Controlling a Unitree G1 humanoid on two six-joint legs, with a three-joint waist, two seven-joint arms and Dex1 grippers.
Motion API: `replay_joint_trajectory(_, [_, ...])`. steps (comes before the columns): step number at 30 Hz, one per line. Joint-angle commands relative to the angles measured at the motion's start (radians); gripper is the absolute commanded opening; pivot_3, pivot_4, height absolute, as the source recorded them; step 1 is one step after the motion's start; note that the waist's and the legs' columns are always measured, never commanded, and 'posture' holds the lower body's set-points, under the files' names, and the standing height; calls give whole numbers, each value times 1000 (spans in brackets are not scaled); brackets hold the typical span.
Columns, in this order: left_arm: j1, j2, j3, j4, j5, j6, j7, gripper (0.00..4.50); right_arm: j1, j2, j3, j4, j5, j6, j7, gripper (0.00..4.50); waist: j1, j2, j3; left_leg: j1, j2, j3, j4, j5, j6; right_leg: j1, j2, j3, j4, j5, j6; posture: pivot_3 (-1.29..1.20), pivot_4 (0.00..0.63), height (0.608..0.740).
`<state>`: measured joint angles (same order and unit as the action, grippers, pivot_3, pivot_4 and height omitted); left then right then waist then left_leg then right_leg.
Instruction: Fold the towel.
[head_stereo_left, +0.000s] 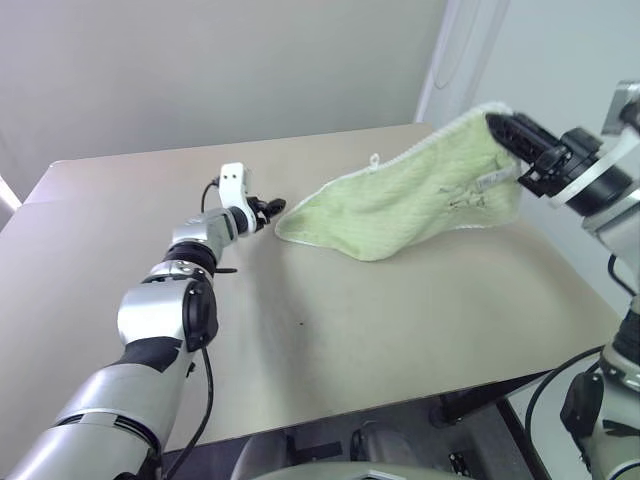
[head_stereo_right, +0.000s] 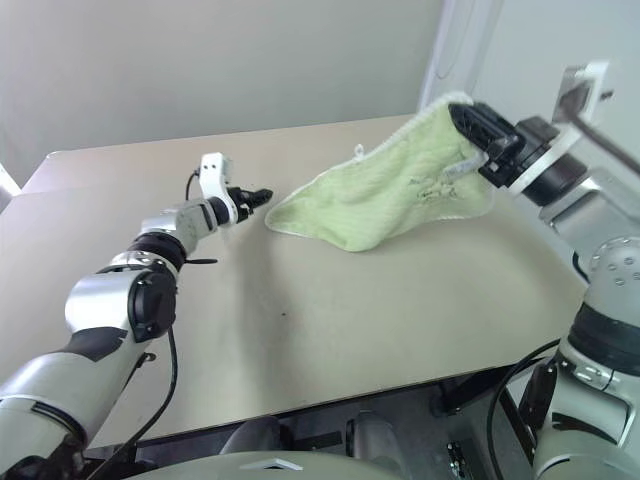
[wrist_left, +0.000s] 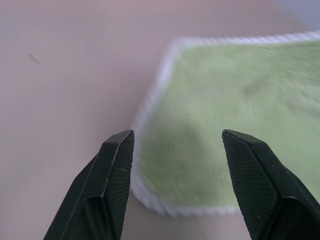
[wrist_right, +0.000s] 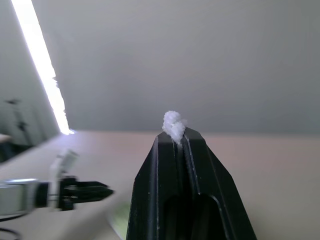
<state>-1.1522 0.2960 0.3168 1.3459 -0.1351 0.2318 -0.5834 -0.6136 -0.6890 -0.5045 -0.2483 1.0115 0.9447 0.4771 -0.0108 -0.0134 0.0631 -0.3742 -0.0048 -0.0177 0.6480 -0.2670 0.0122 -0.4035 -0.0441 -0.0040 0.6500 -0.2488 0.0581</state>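
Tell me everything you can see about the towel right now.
The towel is a small light green terry cloth with whitish stitched edges and a little white label loop on its far edge. The right end effector is shut on one corner and holds that end up off the table, so the cloth slopes down to its other end, which rests on the tabletop. The open left end effector sits just beside that low end, apart from it.

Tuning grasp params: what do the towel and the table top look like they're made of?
Towel: looks like soft terry cloth, light green, matte, with a nubby pile and whitish stitched edging; it sags limply from the right tool, so it seems thin and floppy. Table: smooth, flat beige top with a dull sheen, probably laminate or coated board; the core cannot be told.
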Motion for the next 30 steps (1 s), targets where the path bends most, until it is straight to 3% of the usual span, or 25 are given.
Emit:
replay_joint_trajectory(1, [-31,32,45,-35,-55,12,-63,2960,-96,-37,-32,-39,182,52,3,0,0,0,0,0,1,0,0,0,0,0,-1,0,0,0,0,0,0,740])
replay_joint_trajectory(7, [-21,48,55,-37,-74,28,-91,2960,-169,-120,-22,-12,442,134,41,0,3,0,0,-1,1,0,0,0,0,0,-2,0,-1,0,0,0,0,740])
replay_joint_trajectory(12, [-9,33,6,-42,-41,48,-175,2960,-50,-206,31,-35,565,231,102,0,4,-1,0,-2,1,1,0,0,0,0,-2,0,-3,0,1,0,0,740])
replay_joint_trajectory(21, [-1,-116,-189,-53,92,-11,-279,2960,232,-190,164,-153,415,193,90,0,7,-2,0,-2,1,3,2,0,0,0,-2,1,-3,1,1,0,0,740])
replay_joint_trajectory(30, [-21,-260,-264,-12,176,-7,-120,2960,314,-109,161,-184,365,116,-26,0,11,-2,0,-2,1,7,2,0,0,-1,0,4,-3,1,9,0,0,740])
